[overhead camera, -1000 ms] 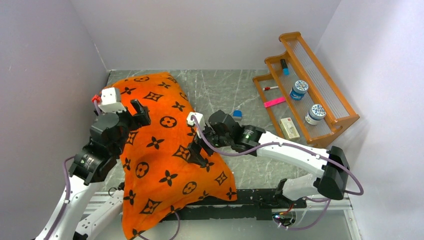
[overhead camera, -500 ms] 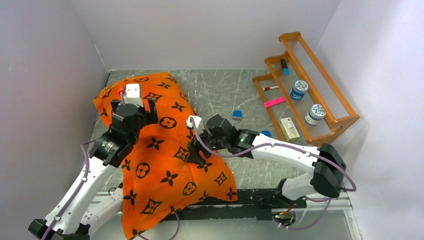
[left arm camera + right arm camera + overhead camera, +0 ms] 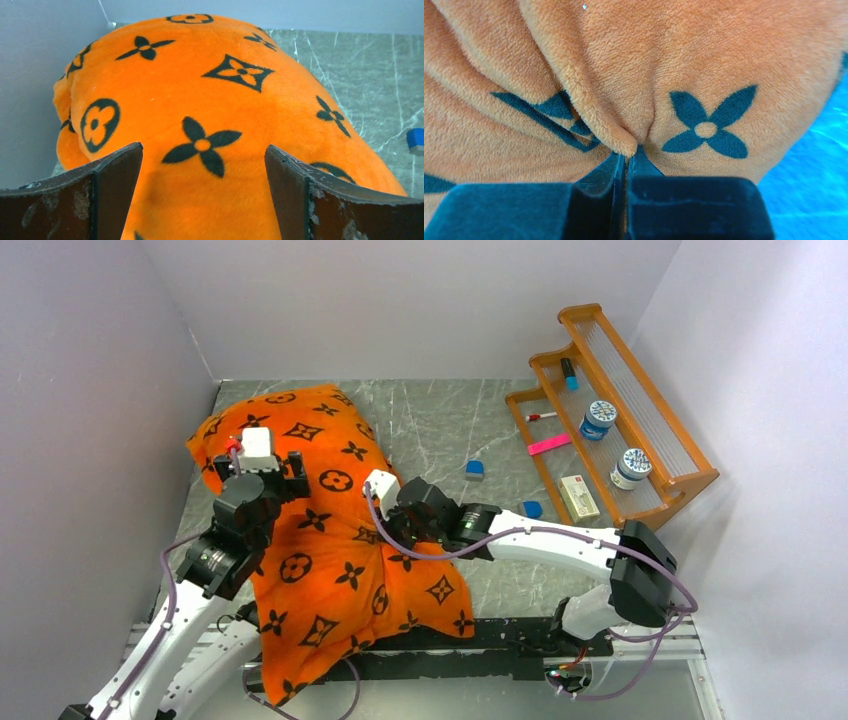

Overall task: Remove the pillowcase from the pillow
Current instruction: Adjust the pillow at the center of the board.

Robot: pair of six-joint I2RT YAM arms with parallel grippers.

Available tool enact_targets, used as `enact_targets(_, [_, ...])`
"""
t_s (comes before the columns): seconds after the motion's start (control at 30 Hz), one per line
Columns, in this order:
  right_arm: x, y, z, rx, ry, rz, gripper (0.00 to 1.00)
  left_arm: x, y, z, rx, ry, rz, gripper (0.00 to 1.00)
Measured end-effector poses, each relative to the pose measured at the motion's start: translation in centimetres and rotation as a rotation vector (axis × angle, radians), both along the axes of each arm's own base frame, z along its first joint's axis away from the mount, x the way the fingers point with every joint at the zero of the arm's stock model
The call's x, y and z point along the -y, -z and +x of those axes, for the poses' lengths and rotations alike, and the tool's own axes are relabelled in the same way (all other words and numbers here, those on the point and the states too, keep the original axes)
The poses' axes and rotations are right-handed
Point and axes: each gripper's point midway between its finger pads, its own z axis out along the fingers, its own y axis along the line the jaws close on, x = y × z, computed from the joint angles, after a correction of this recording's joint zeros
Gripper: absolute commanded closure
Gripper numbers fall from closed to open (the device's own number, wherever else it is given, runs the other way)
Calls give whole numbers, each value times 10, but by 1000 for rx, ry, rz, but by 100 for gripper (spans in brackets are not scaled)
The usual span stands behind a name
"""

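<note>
Pillowcase (image 3: 330, 530): orange w/ dark motifs, plump and full. It lies on the left half of the counter (image 3: 450, 420), running from the far left corner to the near edge. Its near end droops over that edge onto the arms' rail.
Pillow: not seen at all, the fabric covers it. No opening or white edge shows in any view.
Left claw (image 3: 202, 195): spread wide, holding nothing. It sits over the far part of the pillowcase, near the far left corner, w/ a flower motif between the fingers. Can't tell if the fingers touch the fabric.
Right claw (image 3: 626, 155): closed tight on a pinched ridge of pillowcase, about mid-length on the side facing the counter's right edge. Folds run in toward the pinch.
Hidden: the left arm covers the pillowcase's left flank near the near left corner. The right claw's tips are buried in fabric in the top view.
Right wrist view: very close up, only fabric and finger backs. Counter shows as a blue sliver at the right, colour off.
Rack (image 3: 640, 410): wooden, stepped, along the right edge. It holds two round tubs (image 3: 599, 420), a small box and a pink strip. Labels too small to read.
Blue bits (image 3: 474, 469): two small ones on the bare counter between pillowcase and rack. Can't make out what they are.
</note>
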Motion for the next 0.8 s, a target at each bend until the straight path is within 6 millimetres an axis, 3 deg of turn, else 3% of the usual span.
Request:
enact_targets(0.27, [33, -14, 54, 271, 230, -139, 100, -6, -15, -7, 59, -12, -25, 3])
enact_targets(0.6, [70, -54, 103, 560, 392, -257, 100, -8, -17, -10, 72, -18, -31, 3])
enact_targets(0.8, [92, -74, 132, 644, 490, -281, 100, -9, -19, -11, 78, -18, -34, 3])
